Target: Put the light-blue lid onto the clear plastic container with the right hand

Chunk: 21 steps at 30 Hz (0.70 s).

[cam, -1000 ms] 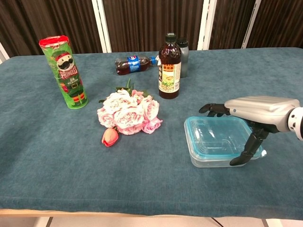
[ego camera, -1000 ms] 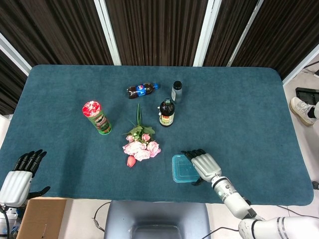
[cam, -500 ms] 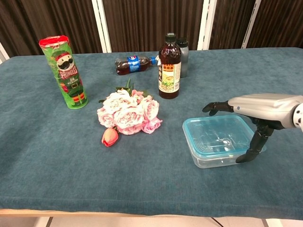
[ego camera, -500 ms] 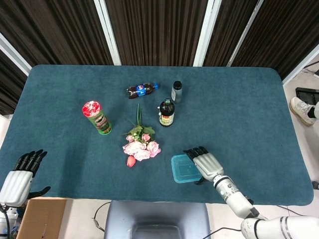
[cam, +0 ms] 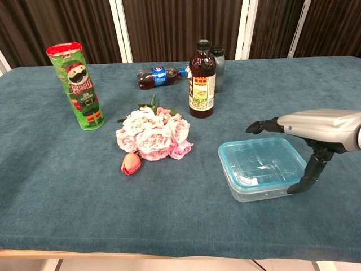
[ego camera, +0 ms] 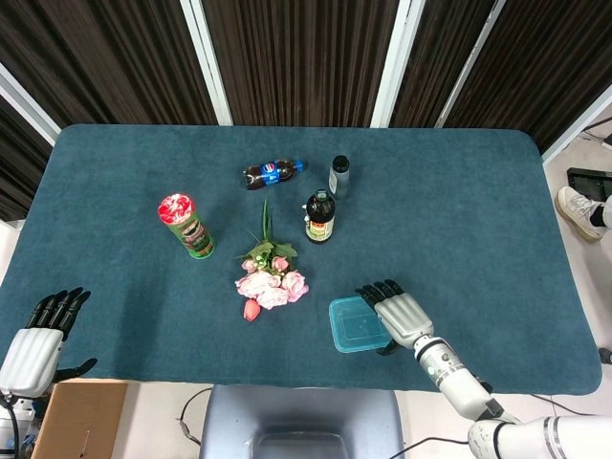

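The light-blue lid [cam: 260, 164] lies on top of the clear plastic container [cam: 265, 191], which stands near the table's front edge, right of centre; the lid [ego camera: 356, 324] also shows in the head view. My right hand [cam: 317, 126] hovers just right of the container, fingers stretched out flat above its far right corner, and it holds nothing. Its thumb [cam: 309, 174] points down beside the container's right wall; contact cannot be told. In the head view the right hand [ego camera: 402, 314] overlaps the container's right edge. My left hand [ego camera: 35, 340] hangs open off the table's front left corner.
A bunch of pink flowers [cam: 151, 135] lies left of the container. A dark sauce bottle [cam: 202, 80] and a grey bottle [cam: 218, 69] stand behind it. A cola bottle [cam: 158, 77] lies on its side, and a green Pringles can [cam: 79, 87] stands at the left.
My right hand has slid to the right, off the top of the lid, with its thumb now at the container's right side. The container has shifted slightly. The left hand has not moved.
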Each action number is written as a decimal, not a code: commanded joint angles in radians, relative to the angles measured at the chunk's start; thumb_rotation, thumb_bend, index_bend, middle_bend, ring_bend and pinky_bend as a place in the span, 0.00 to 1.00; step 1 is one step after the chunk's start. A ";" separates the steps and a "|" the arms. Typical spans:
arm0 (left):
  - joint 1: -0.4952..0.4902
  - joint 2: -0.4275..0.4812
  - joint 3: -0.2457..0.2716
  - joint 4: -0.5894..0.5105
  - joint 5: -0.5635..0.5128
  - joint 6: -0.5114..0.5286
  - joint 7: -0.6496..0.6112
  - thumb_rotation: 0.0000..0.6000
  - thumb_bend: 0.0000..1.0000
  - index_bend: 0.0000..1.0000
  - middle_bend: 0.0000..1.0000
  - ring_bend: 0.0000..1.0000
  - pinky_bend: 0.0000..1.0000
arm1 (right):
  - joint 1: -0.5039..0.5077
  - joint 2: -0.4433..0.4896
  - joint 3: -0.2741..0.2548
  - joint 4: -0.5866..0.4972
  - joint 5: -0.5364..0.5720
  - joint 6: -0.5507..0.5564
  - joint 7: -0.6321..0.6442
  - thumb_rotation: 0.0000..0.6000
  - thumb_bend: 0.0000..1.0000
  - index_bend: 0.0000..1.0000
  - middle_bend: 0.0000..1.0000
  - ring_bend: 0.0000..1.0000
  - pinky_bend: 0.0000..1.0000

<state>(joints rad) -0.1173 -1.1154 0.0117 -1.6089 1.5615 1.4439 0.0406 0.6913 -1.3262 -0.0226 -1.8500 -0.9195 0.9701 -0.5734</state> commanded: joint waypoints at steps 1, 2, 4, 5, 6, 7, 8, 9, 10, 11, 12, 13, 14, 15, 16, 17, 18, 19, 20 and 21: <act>0.000 -0.001 -0.001 -0.001 -0.001 0.000 0.002 1.00 0.44 0.00 0.04 0.04 0.10 | 0.003 0.016 -0.005 0.001 -0.002 -0.013 0.007 1.00 0.25 0.02 0.17 0.07 0.13; 0.000 -0.001 -0.001 -0.001 -0.002 0.000 0.001 1.00 0.44 0.00 0.04 0.04 0.10 | 0.002 0.023 -0.007 0.000 -0.009 -0.014 0.010 1.00 0.24 0.01 0.17 0.07 0.12; 0.000 0.000 -0.002 -0.001 -0.004 0.000 0.002 1.00 0.44 0.00 0.04 0.04 0.10 | 0.000 0.045 -0.018 -0.005 -0.025 -0.018 0.012 1.00 0.23 0.01 0.15 0.05 0.10; 0.000 0.000 -0.002 -0.001 -0.005 0.000 0.001 1.00 0.44 0.00 0.04 0.04 0.10 | -0.002 0.057 -0.023 -0.009 -0.032 -0.020 0.013 1.00 0.22 0.00 0.15 0.04 0.09; 0.000 0.000 -0.003 -0.001 -0.006 0.000 0.000 1.00 0.44 0.00 0.04 0.04 0.10 | -0.004 0.070 -0.028 -0.013 -0.040 -0.021 0.014 1.00 0.21 0.00 0.14 0.03 0.08; 0.000 0.000 -0.003 -0.001 -0.006 -0.001 0.000 1.00 0.44 0.00 0.04 0.04 0.10 | -0.006 0.087 -0.034 -0.019 -0.051 -0.022 0.016 1.00 0.21 0.00 0.13 0.02 0.06; 0.000 0.000 -0.003 -0.001 -0.007 -0.001 0.000 1.00 0.44 0.00 0.04 0.04 0.10 | -0.007 0.101 -0.038 -0.023 -0.058 -0.024 0.019 1.00 0.20 0.00 0.12 0.01 0.05; 0.000 0.000 -0.003 -0.001 -0.007 -0.002 0.000 1.00 0.44 0.00 0.04 0.04 0.10 | -0.008 0.115 -0.040 -0.029 -0.066 -0.026 0.024 1.00 0.20 0.00 0.11 0.00 0.04; -0.001 0.000 -0.003 -0.001 -0.007 -0.003 0.001 1.00 0.44 0.00 0.04 0.04 0.10 | -0.008 0.134 -0.039 -0.036 -0.079 -0.029 0.035 1.00 0.20 0.01 0.11 0.00 0.03; -0.001 -0.001 -0.003 0.000 -0.007 -0.003 0.002 1.00 0.44 0.00 0.04 0.04 0.10 | -0.008 0.147 -0.035 -0.040 -0.089 -0.032 0.047 1.00 0.20 0.02 0.10 0.00 0.03; -0.002 -0.001 -0.003 -0.001 -0.007 -0.004 0.003 1.00 0.44 0.00 0.04 0.04 0.10 | -0.007 0.158 -0.029 -0.043 -0.102 -0.035 0.062 1.00 0.20 0.06 0.10 0.00 0.03; -0.003 -0.002 -0.003 -0.001 -0.007 -0.006 0.006 1.00 0.44 0.00 0.04 0.04 0.10 | -0.004 0.170 -0.020 -0.045 -0.124 -0.046 0.089 1.00 0.19 0.11 0.10 0.00 0.02; -0.004 -0.003 -0.003 -0.001 -0.007 -0.008 0.008 1.00 0.44 0.00 0.04 0.04 0.10 | 0.001 0.180 -0.012 -0.045 -0.139 -0.058 0.109 1.00 0.19 0.15 0.10 0.00 0.02; -0.005 -0.003 -0.003 -0.001 -0.008 -0.010 0.010 1.00 0.44 0.00 0.04 0.04 0.10 | 0.007 0.189 -0.004 -0.046 -0.151 -0.072 0.128 1.00 0.19 0.22 0.10 0.00 0.02; -0.006 -0.004 -0.003 -0.002 -0.009 -0.013 0.013 1.00 0.44 0.00 0.04 0.04 0.10 | 0.018 0.198 0.008 -0.041 -0.168 -0.090 0.150 1.00 0.19 0.27 0.10 0.00 0.02; -0.007 -0.005 -0.003 -0.002 -0.010 -0.015 0.016 1.00 0.44 0.00 0.04 0.04 0.10 | 0.026 0.201 0.018 -0.034 -0.179 -0.100 0.161 1.00 0.19 0.31 0.10 0.00 0.01; -0.008 -0.006 -0.003 -0.002 -0.012 -0.017 0.018 1.00 0.44 0.00 0.04 0.04 0.10 | 0.034 0.200 0.027 -0.024 -0.191 -0.109 0.170 1.00 0.19 0.34 0.10 0.00 0.01; -0.008 -0.007 -0.004 -0.001 -0.014 -0.019 0.020 1.00 0.44 0.00 0.04 0.04 0.10 | 0.044 0.194 0.037 -0.006 -0.205 -0.120 0.180 1.00 0.19 0.38 0.10 0.00 0.01; -0.008 -0.008 -0.005 -0.001 -0.016 -0.019 0.022 1.00 0.44 0.00 0.04 0.04 0.10 | 0.052 0.188 0.042 0.010 -0.212 -0.129 0.183 1.00 0.19 0.40 0.10 0.00 0.01; -0.008 -0.008 -0.006 -0.001 -0.017 -0.018 0.024 1.00 0.44 0.00 0.04 0.04 0.10 | 0.063 0.178 0.048 0.031 -0.225 -0.144 0.191 1.00 0.19 0.43 0.10 0.00 0.01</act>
<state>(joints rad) -0.1255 -1.1235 0.0063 -1.6101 1.5444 1.4253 0.0639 0.7319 -1.1388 0.0075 -1.8526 -1.1208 0.8536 -0.3990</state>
